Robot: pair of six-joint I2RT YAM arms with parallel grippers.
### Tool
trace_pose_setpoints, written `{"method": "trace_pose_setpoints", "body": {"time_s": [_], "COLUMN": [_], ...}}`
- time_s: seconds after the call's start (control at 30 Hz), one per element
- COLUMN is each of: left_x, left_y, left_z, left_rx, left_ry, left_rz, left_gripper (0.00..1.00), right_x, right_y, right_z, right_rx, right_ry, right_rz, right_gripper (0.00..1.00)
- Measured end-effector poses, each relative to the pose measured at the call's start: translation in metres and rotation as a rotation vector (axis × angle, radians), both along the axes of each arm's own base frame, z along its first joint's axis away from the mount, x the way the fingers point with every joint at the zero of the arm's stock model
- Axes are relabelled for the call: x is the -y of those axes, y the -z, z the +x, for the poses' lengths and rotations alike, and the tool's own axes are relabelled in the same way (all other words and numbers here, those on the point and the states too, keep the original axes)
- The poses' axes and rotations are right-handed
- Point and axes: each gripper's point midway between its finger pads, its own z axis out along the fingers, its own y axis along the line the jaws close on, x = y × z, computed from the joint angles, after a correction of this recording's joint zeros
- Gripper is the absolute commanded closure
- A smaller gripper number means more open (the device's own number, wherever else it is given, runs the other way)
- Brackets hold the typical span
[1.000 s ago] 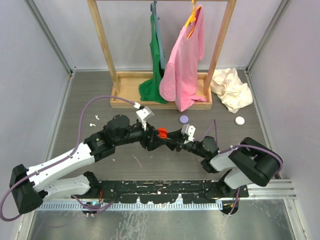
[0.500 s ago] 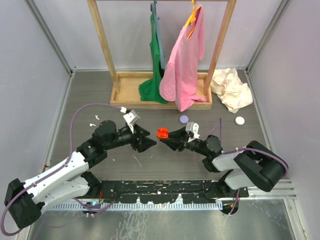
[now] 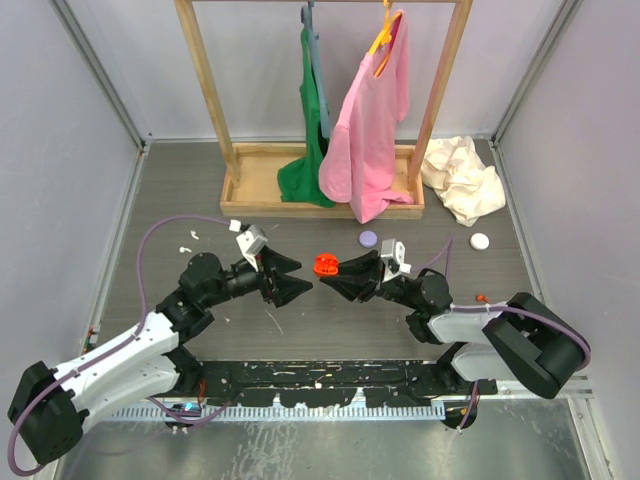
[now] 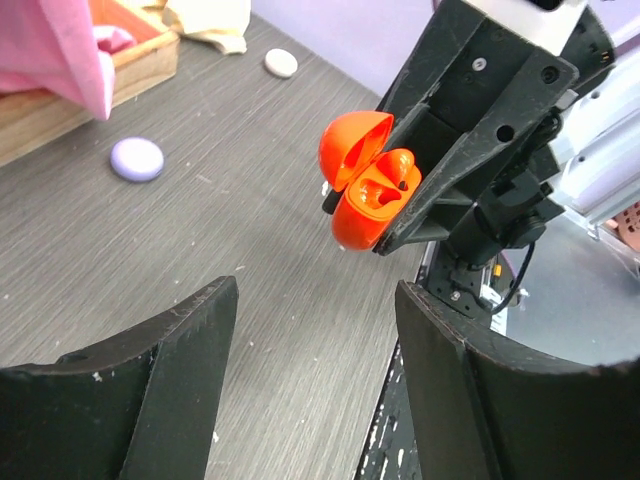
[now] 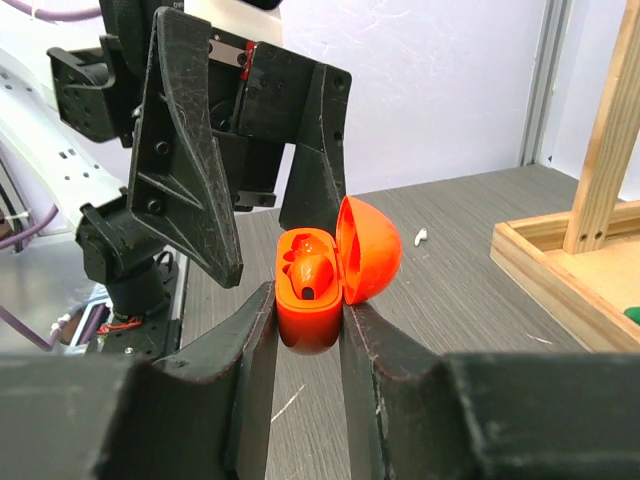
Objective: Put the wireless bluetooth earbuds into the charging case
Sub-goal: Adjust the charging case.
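My right gripper (image 3: 336,274) is shut on the orange charging case (image 3: 325,265) and holds it above the table with the lid open. The right wrist view shows the case (image 5: 315,285) pinched between my fingers, with an orange earbud (image 5: 312,268) seated inside. The left wrist view shows the same case (image 4: 365,190) ahead, held by the right fingers. My left gripper (image 3: 303,275) is open and empty, just left of the case and apart from it; in its own view the jaws (image 4: 315,290) stand wide over bare table.
A wooden clothes rack (image 3: 250,180) with a pink shirt (image 3: 370,140) and a green garment (image 3: 305,170) stands at the back. A cream cloth (image 3: 460,180), a purple disc (image 3: 369,238) and a white disc (image 3: 480,241) lie at the right. Small white bits (image 3: 190,238) lie at the left.
My left gripper has drawn back to the left from the case, where it was a second ago, and stands open. The right gripper still holds the open case.
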Motion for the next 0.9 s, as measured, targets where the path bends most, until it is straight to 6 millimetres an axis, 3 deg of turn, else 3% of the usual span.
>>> {"method": "trace_pose_setpoints", "body": {"time_s": [0.53, 0.9], "left_x": [0.006, 0.013], "left_y": [-0.038, -0.037], "left_z": [-0.013, -0.013], "left_rx": [0.119, 0.113], "left_ry": [0.077, 0.112], "left_rz": [-0.183, -0.197], "left_gripper": [0.41, 0.47], "right_x": [-0.003, -0.004], "right_y": [-0.016, -0.026], "right_z": [-0.015, -0.018], "right_rx": [-0.002, -0.007], "right_ry": [-0.089, -0.115], "right_rz": [0.029, 0.05], "right_gripper": [0.84, 0.84]}}
